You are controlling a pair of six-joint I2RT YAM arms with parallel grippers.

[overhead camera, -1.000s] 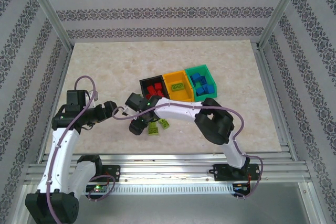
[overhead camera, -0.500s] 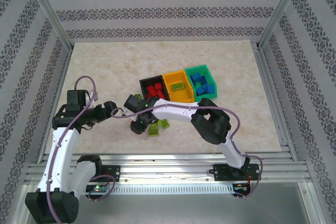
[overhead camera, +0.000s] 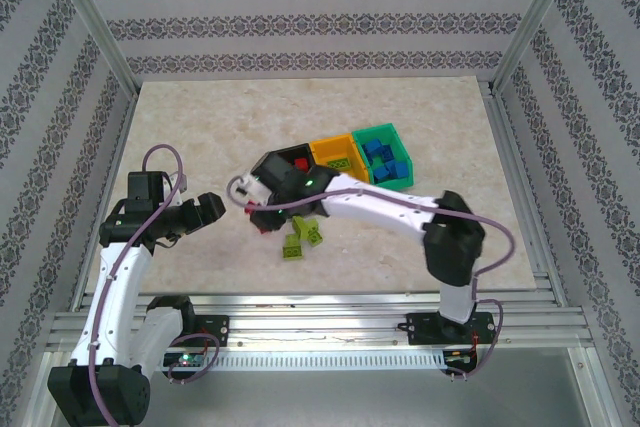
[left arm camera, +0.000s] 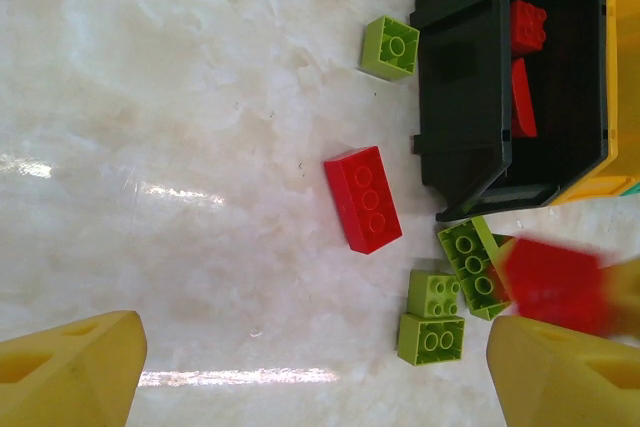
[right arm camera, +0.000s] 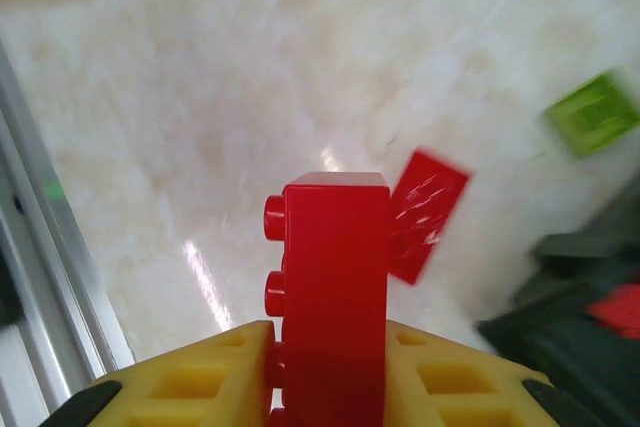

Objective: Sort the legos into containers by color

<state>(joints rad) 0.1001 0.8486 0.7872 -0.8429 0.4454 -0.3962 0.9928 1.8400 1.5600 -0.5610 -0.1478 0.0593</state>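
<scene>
"Right wrist view: what is the state of the right pincer (right arm camera: 325,352)?"

"Clamped on a red brick (right arm camera: 335,277). The brick is held on edge between both fingers with its studs facing the pincer's left, and it appears raised off the desk (right arm camera: 200,127). The left pincer (left arm camera: 315,377) stands wide apart with nothing between its fingers."

"Where do the task items lie?"

"The black bin (left arm camera: 455,77) sits to the right of the right pincer and ahead of the left one, with red bricks (left arm camera: 527,27) inside it. A second red brick (left arm camera: 363,198) lies flat on the desk just beyond the held one, apart from the bin. One of the lime green bricks (left arm camera: 390,47) lies beside the bin's far corner, and three more are clustered by its near corner. In the top external view the orange-yellow bin (overhead camera: 322,148) and teal bin (overhead camera: 385,133) adjoin the black one, and the teal bin holds blue bricks (overhead camera: 378,152)."

"Which step is in hand?"

"My judgement is that a red brick is being carried to the black bin. The next move calls for travel to the pincer's right until the brick hangs over the bin's opening, and only then for the fingers to part. Carried too low, the brick could strike the bin wall."
</scene>
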